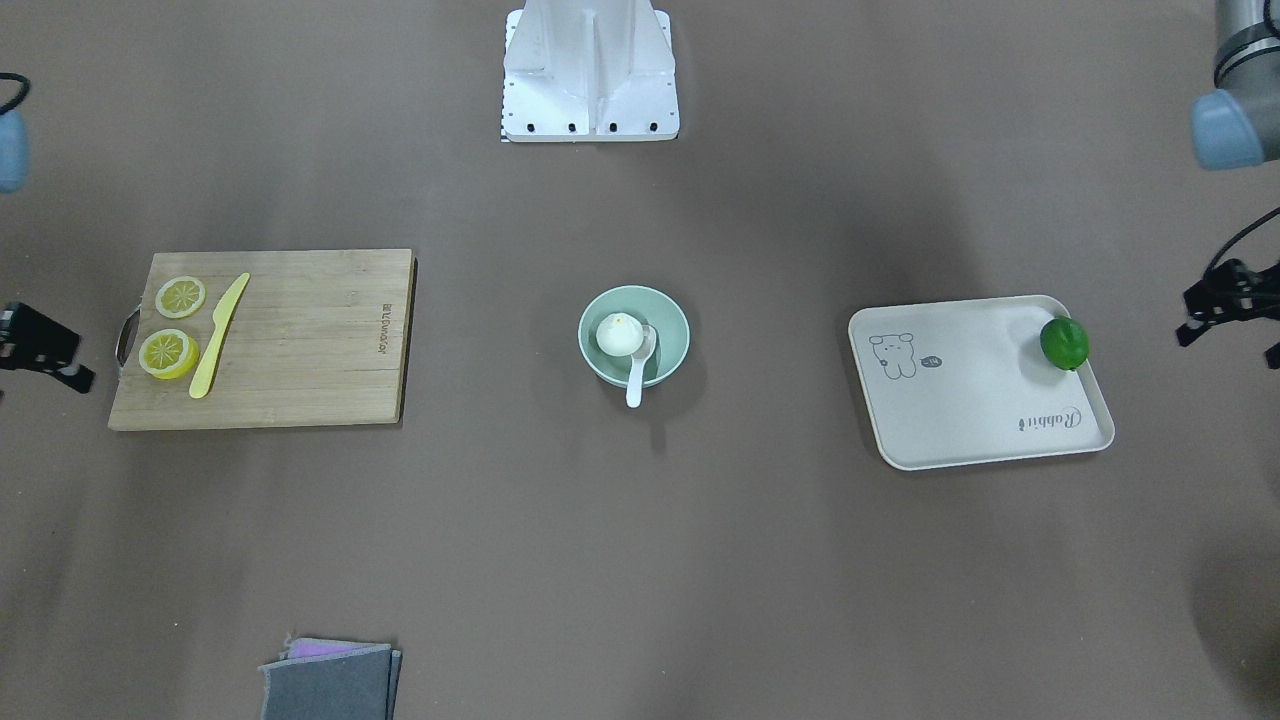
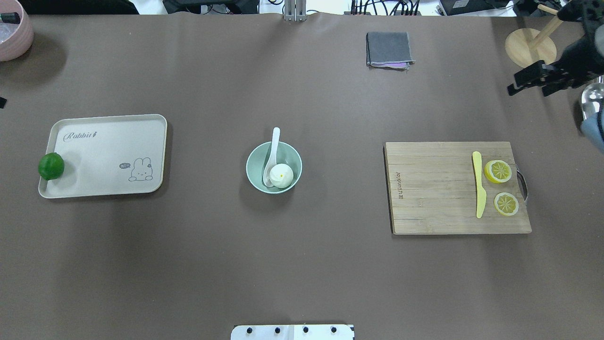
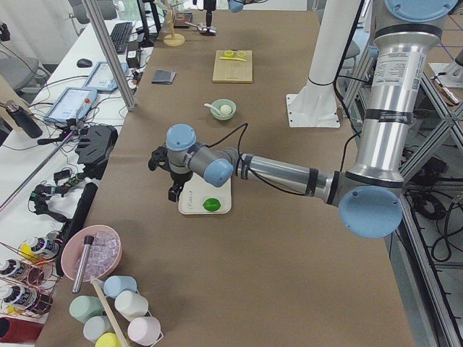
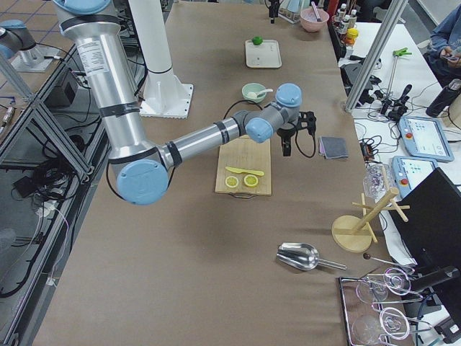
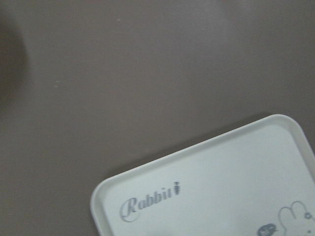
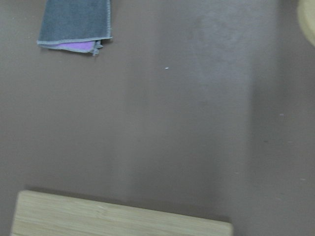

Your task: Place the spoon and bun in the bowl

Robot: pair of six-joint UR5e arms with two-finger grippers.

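Placement step judged complete: the bun [image 2: 281, 175] and spoon [image 2: 272, 153] lie in the bowl [image 2: 254, 166] at frame centre (handle overhanging the rim). Left end effector [image 1: 1226, 312], right edge, and right end effector [image 2: 534, 83], upper right: fingers wide open. Next move: park arms off the counter [image 2: 302, 264]

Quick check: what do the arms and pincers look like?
The left arm and right arm are silver metal tubes with pale blue joint caps and a black cable looping at each wrist. The left pincer and right pincer are black.
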